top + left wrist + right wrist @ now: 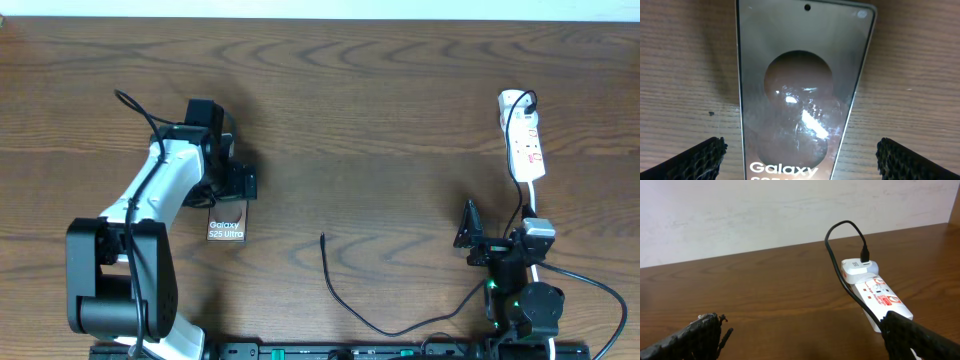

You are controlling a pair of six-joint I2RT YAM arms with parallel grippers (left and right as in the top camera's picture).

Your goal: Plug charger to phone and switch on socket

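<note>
The phone lies flat on the tabletop at the left side, screen up with its white lettering showing, and nothing is plugged into it. The charger is only half in place. At the far end its cable runs into a white adapter seated in the socket, which lies at the right rear of the tabletop. The connector tip rests loose on the wood in the middle, well apart from the phone and from both arms.

The left gripper hangs directly over the phone with its jaws spread wide, one finger on each side in the wrist view, and it grips nothing. The right gripper sits near the front right, also spread wide and empty, facing the socket from some way off.

As I judge it, the mains end is done. Fetching the tip, seating it in the phone's port and pressing the switch all remain. Whether the switch is already on I cannot tell.
</note>
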